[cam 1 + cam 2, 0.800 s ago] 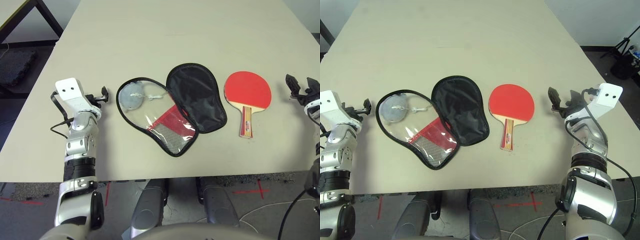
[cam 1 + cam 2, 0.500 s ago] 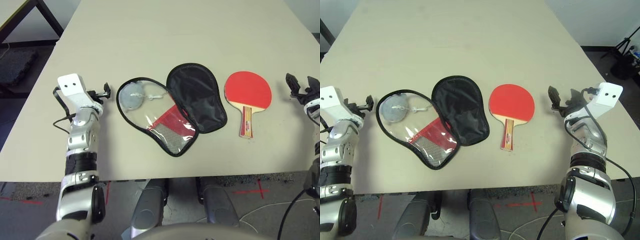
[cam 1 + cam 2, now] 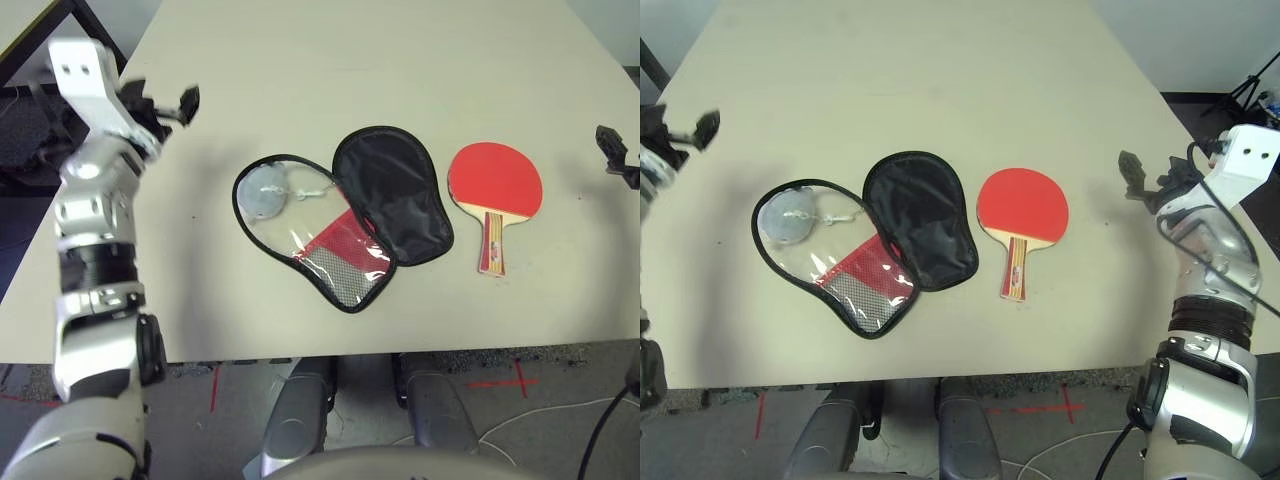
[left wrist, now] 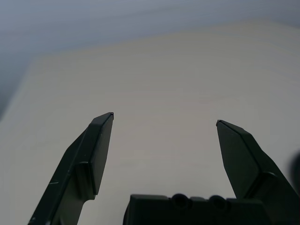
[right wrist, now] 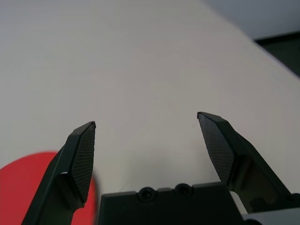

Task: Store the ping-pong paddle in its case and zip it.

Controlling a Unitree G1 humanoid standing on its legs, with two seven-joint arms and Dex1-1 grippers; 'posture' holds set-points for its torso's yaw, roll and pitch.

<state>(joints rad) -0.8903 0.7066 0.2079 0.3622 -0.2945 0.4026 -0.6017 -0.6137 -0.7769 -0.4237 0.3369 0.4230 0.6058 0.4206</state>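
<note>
Both arms lifted | left claw [image 4: 164, 124] wide, empty | right claw [image 5: 146, 123] wide, empty

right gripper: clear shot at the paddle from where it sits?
Probably yes. The right gripper is open and empty, hanging off to the paddle's right with bare table between them. The case lies on the paddle's far side, out of the way.

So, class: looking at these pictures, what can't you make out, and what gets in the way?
- Left gripper, left eye view: smeared by motion, so its shape is unclear.
- Ping-pong paddle, right wrist view: cut off by the picture's edge and the right gripper finger.
- Case, right eye view: the grey round item under the clear side is too small to identify.
</note>
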